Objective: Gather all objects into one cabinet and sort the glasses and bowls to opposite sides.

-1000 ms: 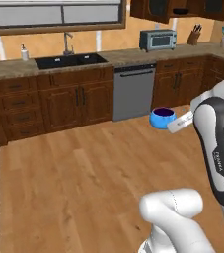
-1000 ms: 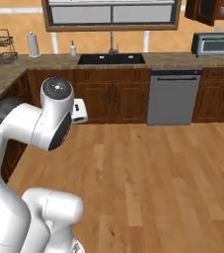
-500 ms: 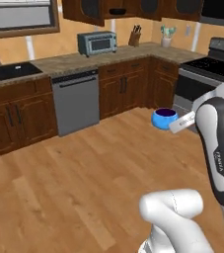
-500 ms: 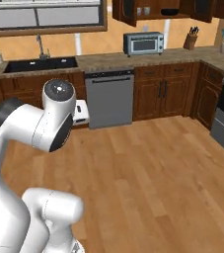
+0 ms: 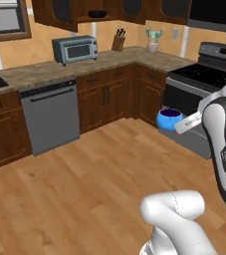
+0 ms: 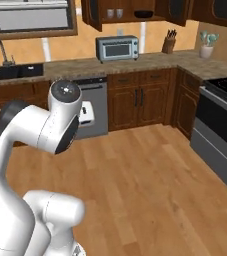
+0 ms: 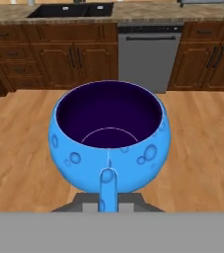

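Note:
My gripper (image 5: 181, 124) is shut on the handle of the small bright blue bowl (image 5: 169, 118) and carries it upright above the floor. The hand view looks down into the blue bowl's (image 7: 108, 133) dark inside, with its blue handle sticking out from its near wall. High on the wall the dark wooden cabinet (image 6: 135, 15) stands open. On its shelf, two grey-beige glasses (image 6: 114, 13) stand at the left and the black bowl (image 6: 144, 14) at the right. The black bowl (image 5: 97, 14) also appears in the left base view.
A toaster oven (image 5: 75, 49), a knife block (image 5: 118, 42) and a crock of utensils (image 5: 153, 40) stand on the counter under the cabinet. A dishwasher (image 5: 51, 117) is at the left, a stove (image 5: 209, 79) at the right. Bare wooden floor (image 6: 150, 170) lies ahead.
The base has turned, so the whole kitchen has slid left in both base views; the sink is at the left edge and the stove has come in. The blue bowl stays in my grip.

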